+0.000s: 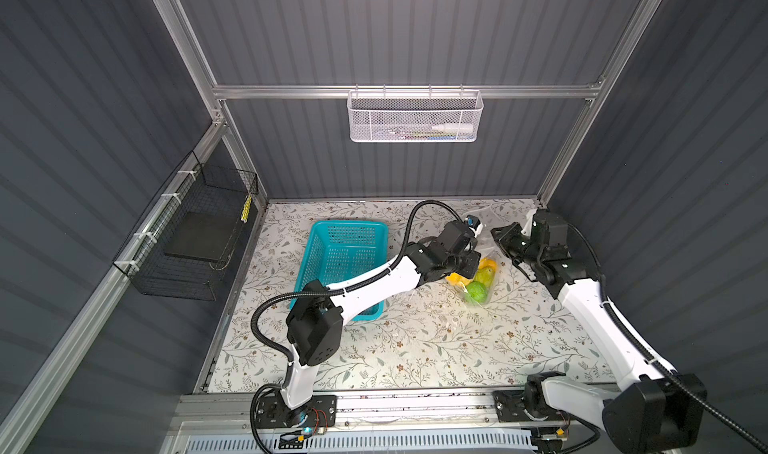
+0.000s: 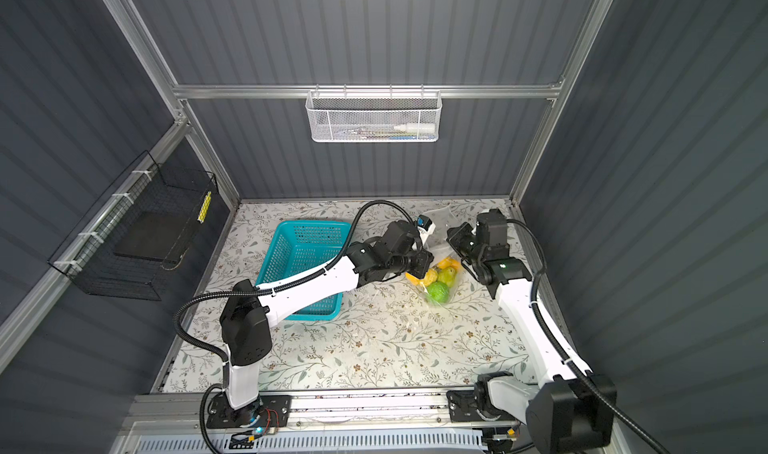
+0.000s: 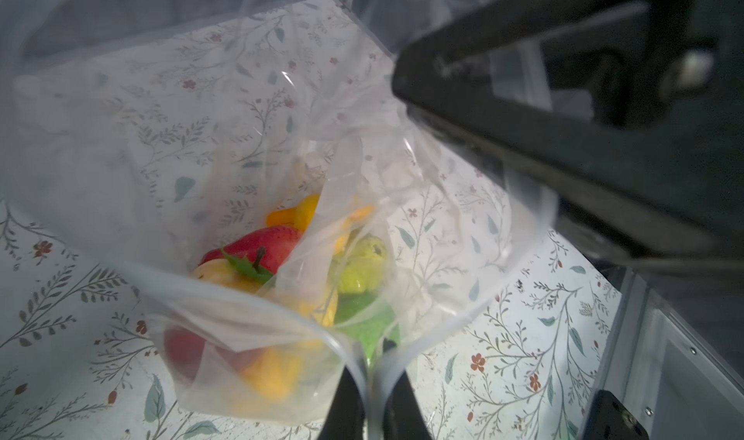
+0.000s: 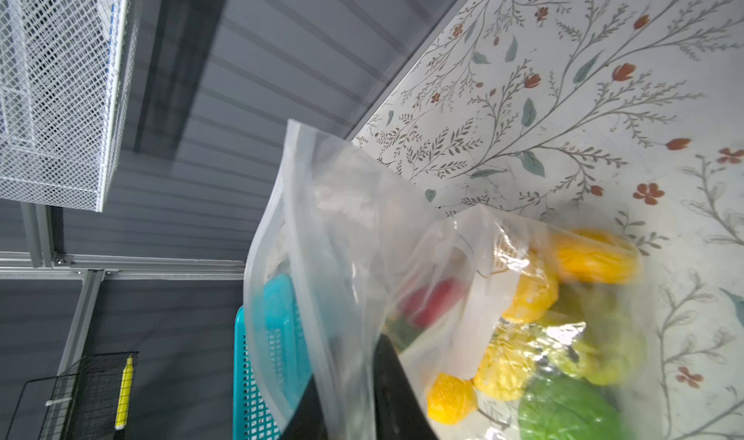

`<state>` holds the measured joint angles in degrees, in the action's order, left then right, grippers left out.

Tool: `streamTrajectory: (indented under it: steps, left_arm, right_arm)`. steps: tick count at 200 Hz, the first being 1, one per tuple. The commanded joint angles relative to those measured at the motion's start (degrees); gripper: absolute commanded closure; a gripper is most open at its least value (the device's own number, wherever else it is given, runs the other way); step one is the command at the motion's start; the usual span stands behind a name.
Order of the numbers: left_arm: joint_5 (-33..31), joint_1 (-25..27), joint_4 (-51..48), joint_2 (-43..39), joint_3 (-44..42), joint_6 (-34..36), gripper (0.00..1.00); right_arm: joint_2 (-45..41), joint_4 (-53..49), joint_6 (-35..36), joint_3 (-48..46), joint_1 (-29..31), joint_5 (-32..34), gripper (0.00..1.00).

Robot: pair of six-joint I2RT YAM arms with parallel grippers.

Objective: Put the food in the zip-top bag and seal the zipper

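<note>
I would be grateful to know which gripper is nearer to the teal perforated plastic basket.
Left. The left gripper pinches the clear crinkly plastic zip-top bag to the right of the teal basket in both top views. The right gripper sits farther right, at the bag's far edge.

White links [image 1: 374, 283], black joints [image 1: 313, 331], corrugated black cables [image 1: 254, 321]

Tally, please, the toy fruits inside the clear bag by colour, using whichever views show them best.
Red fruits: 2
Green: 2, the green ball and the green pear
Yellow to orange fruits: 4
Total: 8, all inside the zip-top bag
</note>
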<state>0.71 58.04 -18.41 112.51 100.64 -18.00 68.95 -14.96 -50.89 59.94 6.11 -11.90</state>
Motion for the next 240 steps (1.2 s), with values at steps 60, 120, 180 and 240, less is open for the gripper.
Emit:
streamTrajectory:
  steps: [60,120,180,240]
  left_arm:
    - [10.38,0.30,0.53,-1.76,-1.55,4.46,1.00]
    - [11.93,0.58,0.99,-1.17,-1.44,4.61,1.00]
    - [12.09,1.21,-0.19,-0.59,-1.07,6.16,1.00]
    - [9.08,1.29,-1.27,-1.70,-1.14,7.00,1.00]
  right_arm:
    - [7.71,-13.79,14.44,15.93,-5.23,-11.56,0.35]
    - [15.74,-14.41,13.36,21.12,-5.15,-9.64,0.27]
    - [26.37,-16.93,13.74,31.23,-4.23,-9.89,0.28]
    - [29.43,-20.19,14.71,32.93,-2.02,-5.67,0.55]
